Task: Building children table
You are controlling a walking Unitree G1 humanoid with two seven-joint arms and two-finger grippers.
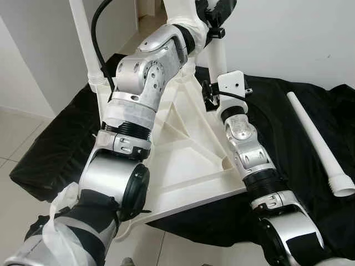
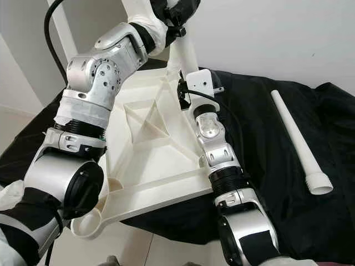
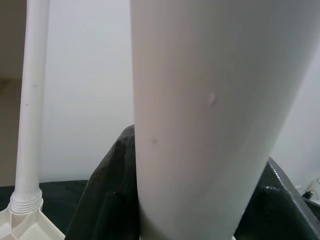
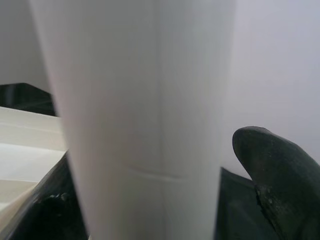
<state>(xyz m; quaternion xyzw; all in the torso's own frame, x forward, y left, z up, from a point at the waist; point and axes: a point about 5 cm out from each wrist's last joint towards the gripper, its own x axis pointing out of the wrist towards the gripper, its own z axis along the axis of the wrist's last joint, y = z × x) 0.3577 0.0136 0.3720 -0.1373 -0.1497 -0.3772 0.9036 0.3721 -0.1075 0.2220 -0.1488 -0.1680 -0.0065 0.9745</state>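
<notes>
The white plastic table top [image 1: 183,160] lies upside down on a black cloth [image 1: 288,111]. One white leg [image 1: 84,39] stands in its far left corner. Another upright leg [image 1: 218,58] stands at the far right corner. My left gripper [image 1: 217,19] reaches high and is shut on a third leg beside it, whose black fingers [image 3: 107,200] hug it on both sides. My right gripper [image 1: 212,95] is low at the same leg's base [image 4: 145,125], open around it, with a thin gap beside one finger [image 4: 272,175]. A loose leg [image 1: 319,138] lies on the cloth to the right.
A white wall stands close behind the table. Pale floor tiles [image 1: 16,133] lie to the left and front. A black cable [image 1: 97,39] loops beside the far left leg. The table's near corner socket [image 2: 89,224] overhangs the cloth edge.
</notes>
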